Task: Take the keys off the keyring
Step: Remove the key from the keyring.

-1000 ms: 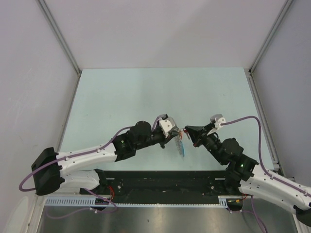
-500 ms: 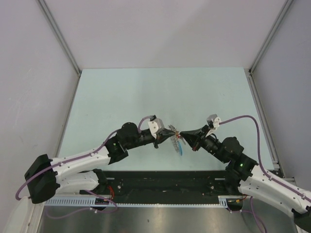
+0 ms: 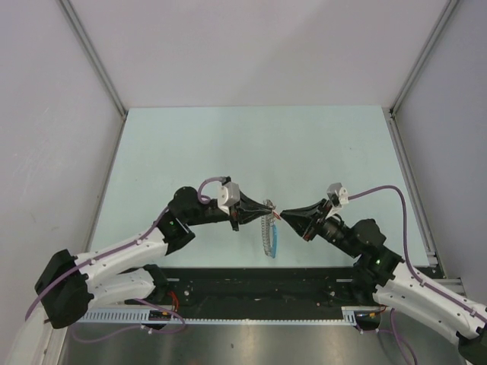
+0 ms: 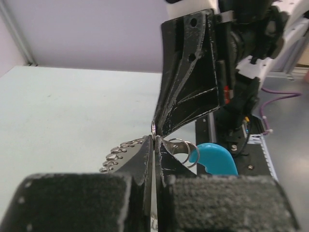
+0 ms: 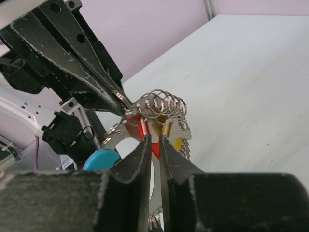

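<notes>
Mid-air hold: keyring [image 3: 267,233] between both arms, red key [image 5: 142,127] not yet off.
Jaws of the left gripper [image 3: 259,214] clenched on the keyring above the surface [image 3: 228,144]; right gripper [image 3: 283,217] jaws near-closed around the red key, grip unconfirmed. Risk: a slack right hold lets the key slip when pulled.

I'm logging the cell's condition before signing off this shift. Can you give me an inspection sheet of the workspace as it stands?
Surface: pale green table, no marks seen.
Job's things: keyring held up between the two grippers; red-headed key not yet off it.
Clutter: nothing seen.
Grippers: left gripper shut on the keyring; right gripper with jaws a slit apart at the key, grip unclear.
Cables: purple cables run along both arms, away from the keyring.
Surroundings: plain pale walls with metal frame posts.
</notes>
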Tool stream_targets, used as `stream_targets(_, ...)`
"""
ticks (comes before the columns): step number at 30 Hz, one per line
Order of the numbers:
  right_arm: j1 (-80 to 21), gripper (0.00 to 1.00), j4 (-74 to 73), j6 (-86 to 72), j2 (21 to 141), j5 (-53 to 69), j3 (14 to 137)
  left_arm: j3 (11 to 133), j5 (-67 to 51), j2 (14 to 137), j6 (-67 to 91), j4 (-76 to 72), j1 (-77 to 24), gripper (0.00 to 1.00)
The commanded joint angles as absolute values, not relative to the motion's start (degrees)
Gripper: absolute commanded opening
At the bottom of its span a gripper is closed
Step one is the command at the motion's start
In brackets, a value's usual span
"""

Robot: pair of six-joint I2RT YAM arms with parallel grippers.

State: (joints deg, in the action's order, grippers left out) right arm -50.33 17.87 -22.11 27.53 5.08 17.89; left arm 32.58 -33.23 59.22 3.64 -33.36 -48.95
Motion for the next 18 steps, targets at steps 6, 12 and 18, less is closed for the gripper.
stream_targets(6, -49.57, 0.46, 19.24, -15.12, 19.25, 15.1, 17.93, 37.87, -57.64, 58.88, 5.54, -34.9, -45.0, 0.0)
stream_targets(12, -49.57, 0.5, 23.46, -8.71, 18.54, 26.8, 15.47, 41.3, -68.28, 62.66, 9.57, -36.65, -43.59, 0.0)
stream_targets(18, -49.57, 0.52, 29.0, -5.28, 20.21, 33.22, 14.33, 43.95, -74.35, 65.39, 12.04, -37.17, -43.51, 0.01)
